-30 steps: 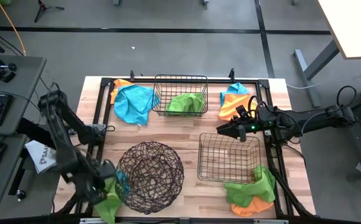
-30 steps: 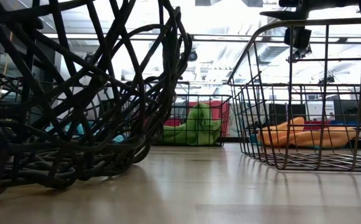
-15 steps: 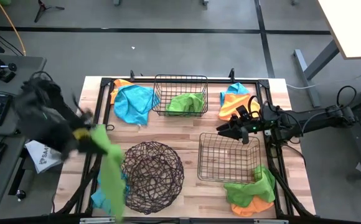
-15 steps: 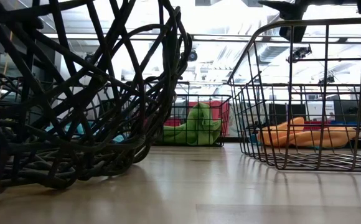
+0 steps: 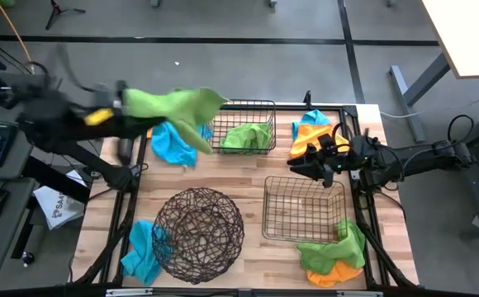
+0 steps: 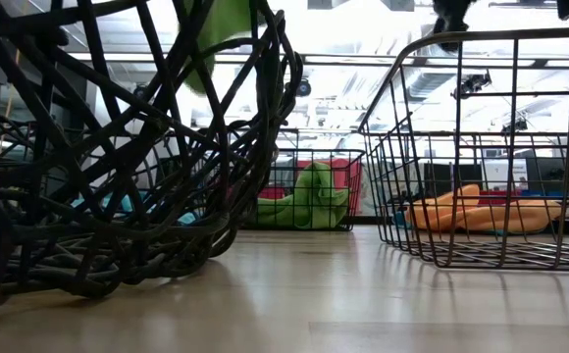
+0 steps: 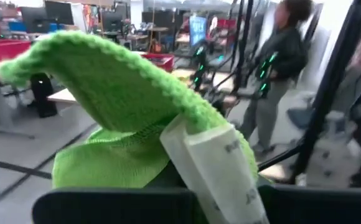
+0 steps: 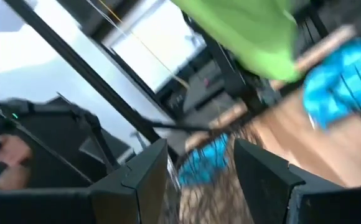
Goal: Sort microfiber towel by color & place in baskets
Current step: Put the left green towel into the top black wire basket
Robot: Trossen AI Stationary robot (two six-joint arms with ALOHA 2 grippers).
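Note:
My left gripper (image 5: 122,104) is raised above the table's far left corner and is shut on a green towel (image 5: 177,106). The towel streams out toward the right, over a blue towel (image 5: 173,142) that lies on the table. The low view shows the green towel (image 6: 221,25) high up, behind the round wire basket (image 6: 118,147). The far rectangular basket (image 5: 239,107) holds another green towel (image 5: 244,137). My right gripper (image 5: 304,169) hangs open over the far edge of the near rectangular basket (image 5: 303,210), with nothing between its fingers (image 8: 143,180). My left gripper holds the green towel by one bunched end (image 7: 137,155), beside its white label (image 7: 218,168). The fingers point level toward the table's right. The towel is lifted clear of the table and stretches out from the fingers toward the far basket.
The round basket (image 5: 198,235) stands near the front. A blue towel (image 5: 143,250) lies to its left, at the near left corner. An orange and blue pile (image 5: 310,132) lies at the far right, a green and orange pile (image 5: 334,252) at the near right. A person (image 7: 274,68) stands beyond the table.
My left gripper has risen from the near left corner and swung toward the far edge, turning from pointing down to level. It has pulled the green towel up off the blue one, which stays on the table. The green towel first hung down and now flies out level.

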